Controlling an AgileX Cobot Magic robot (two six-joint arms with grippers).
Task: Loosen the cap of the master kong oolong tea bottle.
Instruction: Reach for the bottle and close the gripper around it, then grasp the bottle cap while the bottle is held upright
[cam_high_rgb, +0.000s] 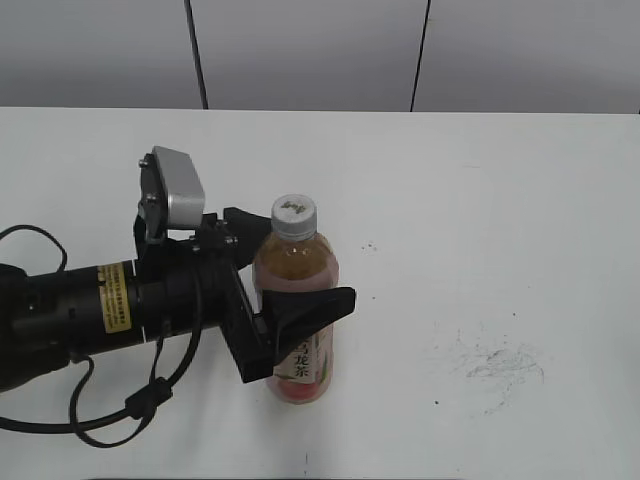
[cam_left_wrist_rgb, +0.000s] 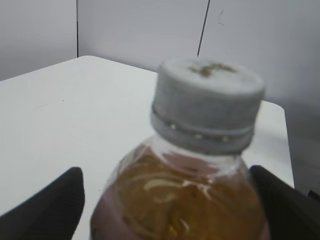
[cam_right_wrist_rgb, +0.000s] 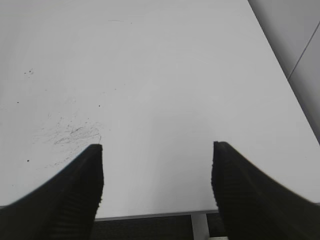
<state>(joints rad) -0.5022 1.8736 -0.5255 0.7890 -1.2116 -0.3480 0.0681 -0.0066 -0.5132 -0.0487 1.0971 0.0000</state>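
Exterior view: left jaws around pink-labelled tea bottle (cam_high_rgb: 297, 300), characters partly legible; right jaws released.

The master kong oolong tea bottle (cam_high_rgb: 298, 300) stands upright on the white table, left of centre; clear plastic, amber tea, pink label low down; the cap (cam_high_rgb: 295, 215), grey-white and ribbed, sits on its neck.

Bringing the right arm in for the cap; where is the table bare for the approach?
Bare: table right of the bottle, out past the scuff marks. Crowded: left of the bottle, where the left pincer straddles it below the cap.
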